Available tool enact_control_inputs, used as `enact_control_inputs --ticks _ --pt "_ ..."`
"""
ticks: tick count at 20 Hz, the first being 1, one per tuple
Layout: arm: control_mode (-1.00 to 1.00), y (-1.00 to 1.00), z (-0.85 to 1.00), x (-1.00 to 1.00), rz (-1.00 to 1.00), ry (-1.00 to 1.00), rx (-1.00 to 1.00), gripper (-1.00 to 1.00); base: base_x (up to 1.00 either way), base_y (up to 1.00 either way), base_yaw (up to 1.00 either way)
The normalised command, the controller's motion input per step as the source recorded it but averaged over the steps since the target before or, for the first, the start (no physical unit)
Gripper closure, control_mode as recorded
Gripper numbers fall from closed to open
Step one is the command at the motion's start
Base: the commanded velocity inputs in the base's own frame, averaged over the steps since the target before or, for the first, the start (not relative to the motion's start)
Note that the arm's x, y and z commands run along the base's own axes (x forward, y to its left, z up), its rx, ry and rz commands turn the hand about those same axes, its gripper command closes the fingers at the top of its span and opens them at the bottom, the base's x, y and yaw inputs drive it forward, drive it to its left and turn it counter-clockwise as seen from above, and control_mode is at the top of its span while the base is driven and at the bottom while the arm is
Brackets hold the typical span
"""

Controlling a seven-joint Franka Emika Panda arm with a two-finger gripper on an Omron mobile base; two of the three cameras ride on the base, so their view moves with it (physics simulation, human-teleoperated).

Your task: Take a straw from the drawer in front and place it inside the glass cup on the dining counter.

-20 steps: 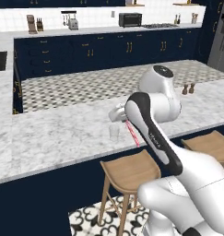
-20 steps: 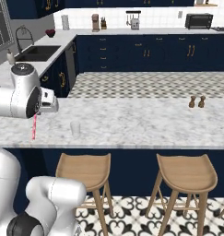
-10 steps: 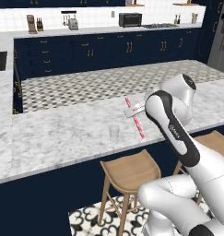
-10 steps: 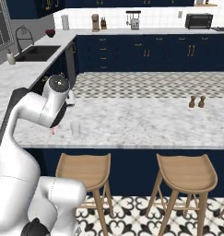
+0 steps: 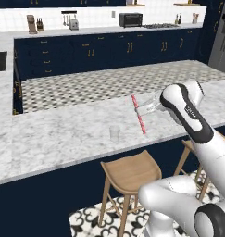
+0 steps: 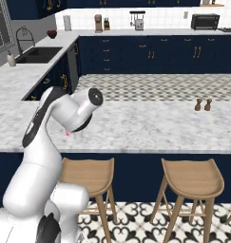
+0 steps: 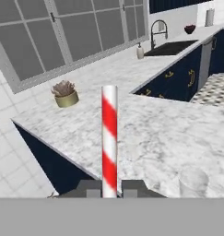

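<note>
In the left base view, the small clear glass cup [image 5: 115, 133] stands upright on the long white-grey marble dining counter [image 5: 58, 134], near its front edge. At about two o'clock from the cup, held above the marble and apart from it, is the thin red-and-white striped straw [image 5: 138, 114], tilted with its top end leaning to eleven o'clock. The two-finger gripper [image 5: 142, 111] is clamped on the straw around its middle, with the white arm reaching in from four o'clock.

In the hand view, the straw [image 7: 109, 138] rises toward twelve o'clock from between the dark finger tips [image 7: 88, 188], which press against it on both sides. The glass cup [image 7: 193, 182] sits at four o'clock from the straw, on the marble. A small potted plant [image 7: 65, 94] stands at ten o'clock on the counter.
</note>
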Motion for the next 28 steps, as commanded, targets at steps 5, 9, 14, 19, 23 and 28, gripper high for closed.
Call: enact_control_inputs --ticks 5,9,14,19,23,28 --pt "-1.00 0.00 -0.01 0.53 0.17 0.00 0.13 1.00 0.00 0.00 0.00" --pt "-1.00 0.02 -0.02 0.35 0.19 -0.02 0.08 1.00 0.00 0.00 0.00" --pt "-1.00 0.20 -0.02 0.11 0.17 -0.03 0.06 1.00 0.00 0.00 0.00" --pt "-1.00 0.30 -0.06 0.00 0.13 -0.04 0.04 1.00 0.00 0.00 0.00" --pt "-1.00 0.07 -0.18 0.19 0.09 -0.03 0.06 1.00 0.00 0.00 0.00" --pt "-1.00 0.00 -0.31 0.37 0.05 -0.03 0.04 1.00 0.00 0.00 0.00"
